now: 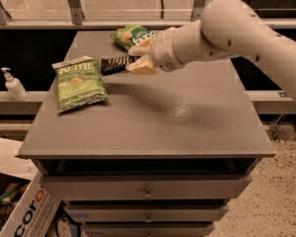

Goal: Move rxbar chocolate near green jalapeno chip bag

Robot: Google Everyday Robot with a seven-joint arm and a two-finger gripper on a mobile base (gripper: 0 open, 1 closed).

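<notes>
The rxbar chocolate (114,64), a slim dark bar with pale lettering, hangs above the grey table top, its left end close to the upper right corner of the green jalapeno chip bag (78,83). That light-green bag lies flat on the left part of the table. My gripper (139,58) is shut on the bar's right end, coming in from the right on a thick white arm.
A darker green puffy chip bag (129,35) lies at the back of the grey table (153,127), partly behind my gripper. A soap dispenser (13,85) stands on a ledge to the left. A cardboard box (19,201) sits on the floor at lower left.
</notes>
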